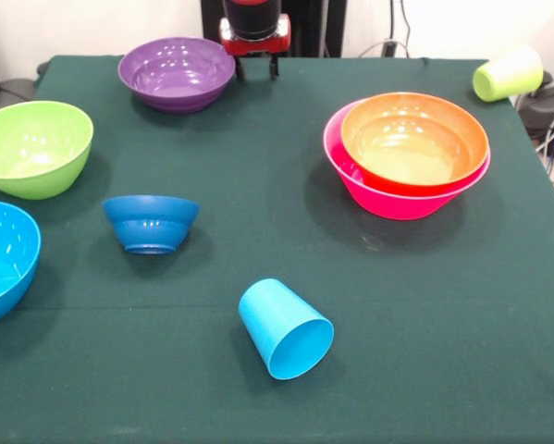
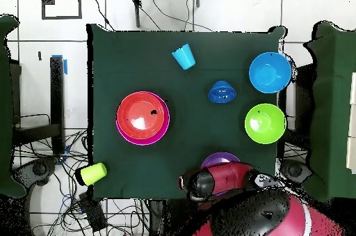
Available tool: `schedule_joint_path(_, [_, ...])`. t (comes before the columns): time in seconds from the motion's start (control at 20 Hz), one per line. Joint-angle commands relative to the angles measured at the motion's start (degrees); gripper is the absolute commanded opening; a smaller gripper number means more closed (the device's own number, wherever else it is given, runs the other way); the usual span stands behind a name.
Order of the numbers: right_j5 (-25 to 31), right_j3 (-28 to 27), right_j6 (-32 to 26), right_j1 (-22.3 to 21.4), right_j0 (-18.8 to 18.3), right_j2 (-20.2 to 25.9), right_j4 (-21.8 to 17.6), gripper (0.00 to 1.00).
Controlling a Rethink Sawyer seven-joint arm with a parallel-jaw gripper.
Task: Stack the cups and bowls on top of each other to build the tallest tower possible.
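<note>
Front view: the table, covered in dark green cloth, carries the bowls and cups spread well apart. At right of centre the orange bowl sits nested inside the large pink bowl — the only two pieces stacked, the pink one as base. At the far edge, left of centre, stands the purple bowl, upright. Just beside it to the right, at the top of the picture, the gripper hangs above the table's far edge; two short dark fingers show fully open, holding nothing. On the left stands the lime green bowl, upright, and nearer, cut by the left edge, the sky blue bowl. Right of these the small dark blue bowl rests alone, and stands upright. Near the middle front the sky blue cup lies on its side, mouth towards the camera. The pale yellow-green cup lies on its side at the far right corner, at the very edge of the table.

Overhead view: the same layout appears turned round — the red arm reaches over the purple bowl at the bottom edge of the table.
</note>
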Motion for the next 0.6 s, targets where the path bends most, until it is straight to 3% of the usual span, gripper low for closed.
schedule_joint_path(0.05, [3.3, -9.7, -9.0, 1.0, -0.3, 6.7, -3.5, 1.0])
schedule_joint_path(0.6, [0.4, -5.5, -2.2, -0.9, 4.4, 5.1, -3.6, 1.0])
